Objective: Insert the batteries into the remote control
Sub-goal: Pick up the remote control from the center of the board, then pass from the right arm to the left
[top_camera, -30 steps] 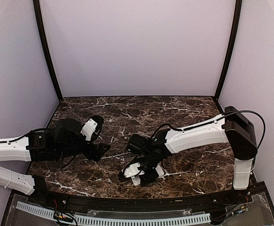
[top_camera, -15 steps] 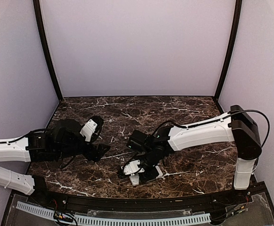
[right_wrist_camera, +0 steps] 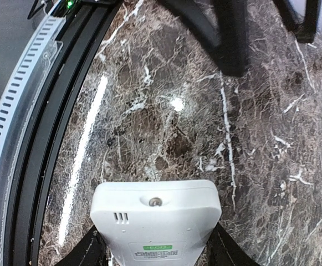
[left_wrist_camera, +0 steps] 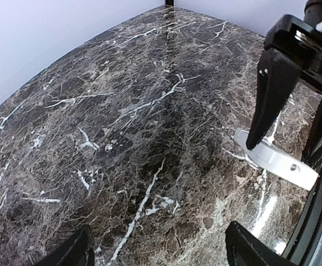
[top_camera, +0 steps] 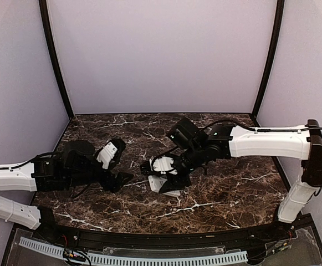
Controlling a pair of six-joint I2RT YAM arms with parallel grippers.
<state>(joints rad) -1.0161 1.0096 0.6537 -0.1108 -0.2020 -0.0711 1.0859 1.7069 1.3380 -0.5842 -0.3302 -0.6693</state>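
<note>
My right gripper (right_wrist_camera: 156,252) is shut on the remote control (right_wrist_camera: 156,219), a white handset whose back, with a screw and a green label, faces the wrist camera. In the top view the remote control (top_camera: 167,187) hangs well above the marble over the front part of the table under the right gripper (top_camera: 164,177). Its end (left_wrist_camera: 276,160) also shows in the left wrist view, beside a black right finger (left_wrist_camera: 270,94). My left gripper (left_wrist_camera: 161,252) is open over bare marble, a short way left of the remote; in the top view the left gripper (top_camera: 122,178) points at it. The batteries are out of view.
The dark marble table (top_camera: 221,191) is bounded by lilac walls at the back and sides. A black rail with a white slotted cable duct (right_wrist_camera: 16,111) runs along the front edge, also seen in the top view as the duct (top_camera: 133,258).
The right arm has lifted the remote from near the front edge almost straight up, its upper arm swinging up and out. The left arm has barely moved.
</note>
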